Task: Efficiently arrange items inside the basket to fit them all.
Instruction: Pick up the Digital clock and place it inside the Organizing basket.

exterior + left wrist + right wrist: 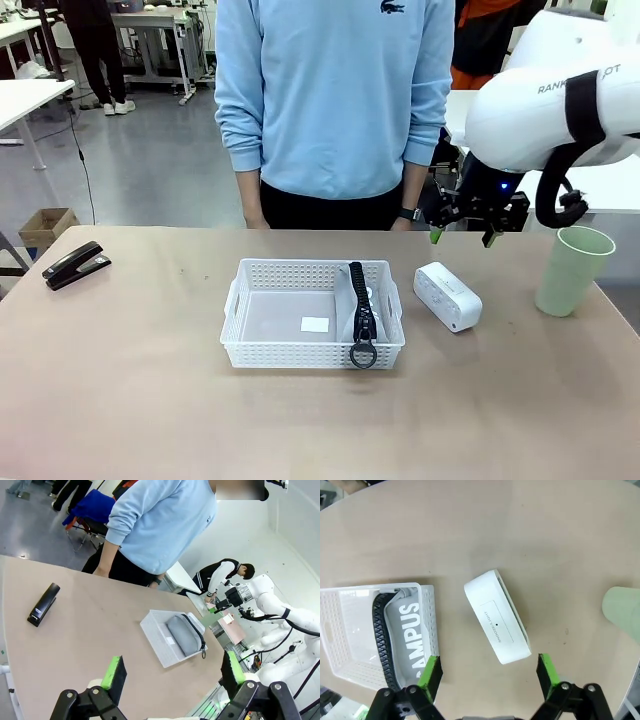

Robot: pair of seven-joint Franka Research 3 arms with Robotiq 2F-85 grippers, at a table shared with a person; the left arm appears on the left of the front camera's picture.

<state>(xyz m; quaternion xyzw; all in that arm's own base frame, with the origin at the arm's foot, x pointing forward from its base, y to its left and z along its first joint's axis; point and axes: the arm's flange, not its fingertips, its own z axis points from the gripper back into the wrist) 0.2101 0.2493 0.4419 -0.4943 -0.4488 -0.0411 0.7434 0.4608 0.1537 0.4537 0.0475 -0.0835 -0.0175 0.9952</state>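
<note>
- High over the near-left part of the table [150, 400]: left gripper [173, 672], jaws apart, nothing between them, idle by the look of it.
- Far left, flat on the table: stapler [76, 265], well apart from the basket, not yet packed.
- Middle: basket [310, 264], with the pouch [358, 300] on edge along its right end, zipper up, ring pull [363, 355] hanging over the near rim. Left part of the floor free.
- Just right of the basket, not touching it: box [447, 296], lying askew on the table.
- Above and a little beyond the box: right gripper [462, 238], jaws wide, holding nothing, touching nothing.
- Far right: cup [573, 270], upright, well apart from the basket.
- Step in hand, probably: going for the box, with one item of four inside.
- Next move, likely: turn the wrist to square the pads [431, 672] with the box's narrow sides, come straight down, close, then lay it flat in the free left part, leaving room for stapler and cup.
- Given by the right wrist view, not by the front: print on pouch and box top, and the box's skew against the line between the pads.
- Given by the left wrist view: the pouch's broad grey side, filling about half the basket.
- Given by the front view, not by the right wrist view: the gap in height between right gripper and box.
</note>
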